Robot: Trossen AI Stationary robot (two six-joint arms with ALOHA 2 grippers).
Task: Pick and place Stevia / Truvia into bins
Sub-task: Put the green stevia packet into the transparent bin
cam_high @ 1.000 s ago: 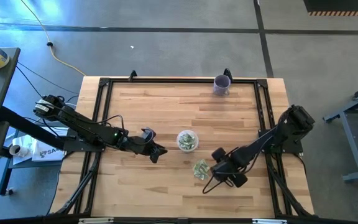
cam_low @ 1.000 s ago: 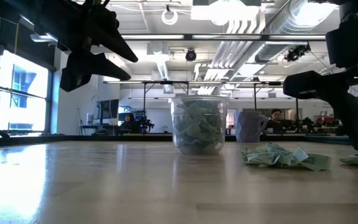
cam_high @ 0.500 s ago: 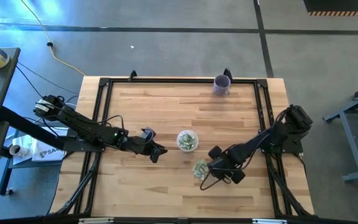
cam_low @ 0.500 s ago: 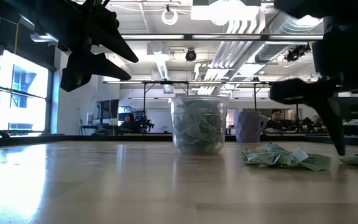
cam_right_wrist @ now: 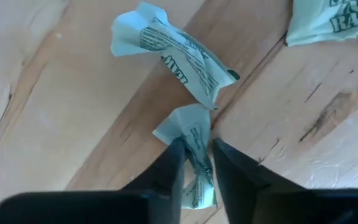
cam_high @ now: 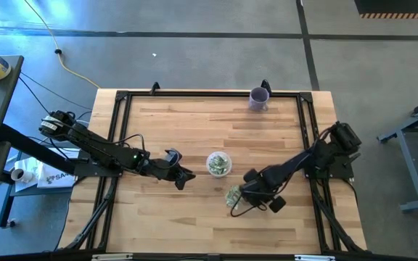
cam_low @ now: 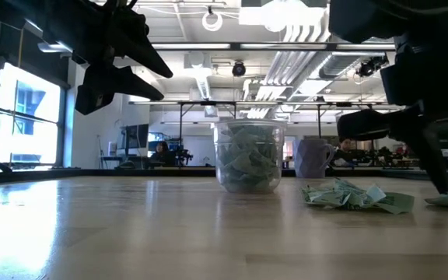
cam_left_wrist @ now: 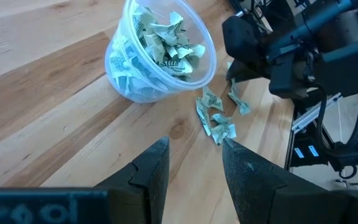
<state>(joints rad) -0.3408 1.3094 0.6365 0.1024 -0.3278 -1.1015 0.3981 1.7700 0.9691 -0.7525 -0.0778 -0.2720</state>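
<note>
While the right arm works the loose pile, status:

step: grasp phase of one pick; cup already holds many sachets, several left on the table.
right gripper (cam_right_wrist: 196,163): down at table level on the loose sachets (cam_high: 232,196), just on the right-arm side of the cup. Wrist view shows its fingers (cam_right_wrist: 166,168) nearly together, pinching one crumpled sachet (cam_right_wrist: 193,140) between the tips. Reads as clamped on it, though the paper sits on the wood, not lifted.
neighbouring sachets: one twisted sachet (cam_right_wrist: 169,51) touching or nearly touching the pinched one; another at the frame's corner, apart.
left gripper (cam_left_wrist: 194,163): hangs above the table on the cup's other side, jaws apart, nothing between them. Waiting.
cup (cam_high: 218,163): upright, mid-table, roughly between the two grippers; stuffed with green and white sachets, per the low view (cam_low: 248,155).
purple mug (cam_high: 259,98): far edge of table, not involved.
next move: lift straight up, confirm only one sachet comes with it, carry over the cup rim, release above the opening.
risk: thin crumpled paper could slip from the tips, or drag the neighbour along; cup is fairly full, so a low release could knock contents out.
</note>
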